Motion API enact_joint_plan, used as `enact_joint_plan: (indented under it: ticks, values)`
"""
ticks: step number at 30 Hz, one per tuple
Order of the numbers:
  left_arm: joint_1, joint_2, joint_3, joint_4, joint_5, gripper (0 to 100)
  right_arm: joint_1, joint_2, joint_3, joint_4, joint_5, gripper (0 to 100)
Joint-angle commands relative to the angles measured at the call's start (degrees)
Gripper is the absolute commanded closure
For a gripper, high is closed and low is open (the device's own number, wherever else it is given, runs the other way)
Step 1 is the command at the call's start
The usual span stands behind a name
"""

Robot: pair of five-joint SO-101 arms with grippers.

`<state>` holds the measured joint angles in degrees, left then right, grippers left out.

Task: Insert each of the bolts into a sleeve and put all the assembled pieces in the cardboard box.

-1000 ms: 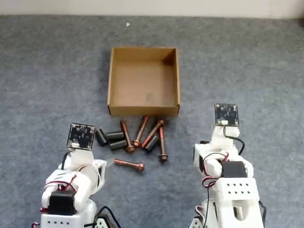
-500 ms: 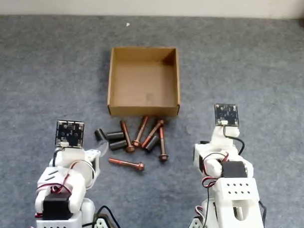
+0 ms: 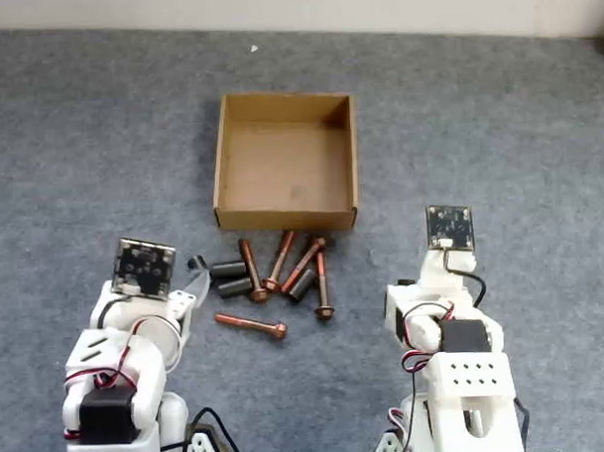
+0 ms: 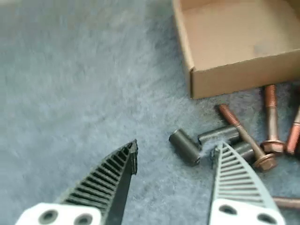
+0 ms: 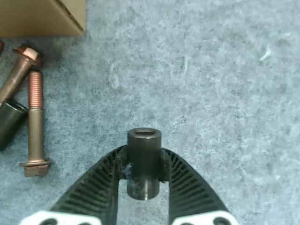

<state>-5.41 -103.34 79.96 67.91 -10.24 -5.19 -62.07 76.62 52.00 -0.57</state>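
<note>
**Grasping right, released left**

Clamping a dark cylindrical metal sleeve (image 5: 144,140) in the right hand (image 5: 143,153), toward the bench's (image 3: 496,100) near edge. Hovering with the left hand (image 4: 177,144) released, beside loose copper-coloured bolts (image 3: 283,258) and dark sleeves (image 4: 185,146) heaped just before the open brown cardboard box (image 3: 286,218), mid-bench.

Plain tan-brown on the open square cardboard box (image 3: 287,219). Coppery orange, finely ringed along the threads, on the long flanged metal bolts (image 3: 251,325). Dull black-grey on the short cylindrical metal sleeves (image 3: 229,269), and on the lone dark tubular sleeve (image 5: 144,140) in the right gripper (image 5: 144,154). Black with fine crosswise ribbing on the right gripper and one finger of the left gripper, the other ribbed finger pale grey, white at the bases. Mottled blue-grey on the flat carpeted table top (image 3: 497,130). White on the moulded plastic arm shells (image 3: 468,379).
</note>
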Motion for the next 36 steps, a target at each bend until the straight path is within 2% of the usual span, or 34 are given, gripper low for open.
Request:
enact_joint_plan:
  ticks: [1,5,12,19,24,36]
  values:
    - [3.74,0.84,-4.35,1.93,-5.8,78,0.75,-0.66,-0.13,-3.56,-0.18,99.3]
    - [7.69,0.84,-5.58,6.15,-11.08,87,2.33,-0.66,-0.22,-3.82,-0.18,99.3]
    - [11.82,4.62,-6.46,7.12,-18.29,81,5.32,-0.66,-0.57,-3.82,-0.18,99.3]
    - [19.12,25.54,-16.57,8.97,-22.15,80,6.02,-0.66,-0.57,-3.82,-0.35,99.3]
    - [25.45,39.43,-19.38,9.32,-26.2,80,8.75,-0.66,-0.57,-3.82,-0.26,99.3]
    - [27.03,65.27,-27.74,9.23,-38.95,80,9.71,-0.66,-0.57,-3.82,-0.18,99.3]
